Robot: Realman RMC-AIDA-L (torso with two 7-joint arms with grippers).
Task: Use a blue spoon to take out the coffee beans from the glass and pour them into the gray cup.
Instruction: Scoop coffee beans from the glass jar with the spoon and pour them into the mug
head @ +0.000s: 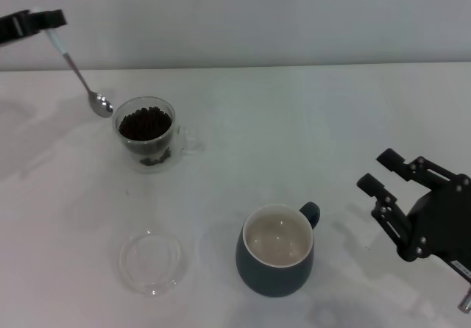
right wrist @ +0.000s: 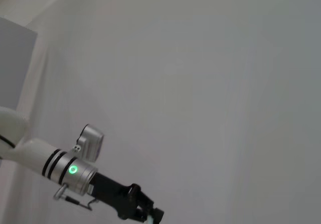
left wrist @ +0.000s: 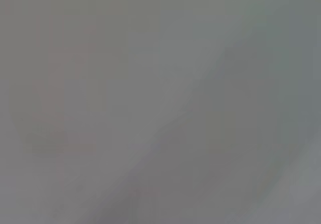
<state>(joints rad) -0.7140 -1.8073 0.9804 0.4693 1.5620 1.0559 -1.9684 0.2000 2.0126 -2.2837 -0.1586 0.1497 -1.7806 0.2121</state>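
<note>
Left tool (head: 50, 20) clamping the pale handle end of the blue spoon (head: 82, 79), up at the far left edge of the head view. Hanging the spoon steeply downward, its silver bowl sitting just beside the far-left rim of the glass (head: 149, 134), outside it and not yet dipping in. Carrying nothing in the bowl, as far as can be made out.

Holding the coffee beans (head: 146, 123) heaped close to the rim of the glass, with a few more showing dark near its base. Showing only a clean cream inside in the gray cup (head: 277, 251), standing nearer the robot and to the right, well apart from the glass. Judging from that: spoon grasped and brought over, no scoop made, no beans moved; the whole run of dipping, lifting, carrying and tipping looking yet to be done.

Lying flat on the white tabletop (head: 309, 122), a clear saucer (head: 152, 260), near the cup on its left.

Held up at the right, right tool (head: 383, 172), fingers spread apart and gripping nothing.

Finding no brand, label or writing anywhere.
</note>
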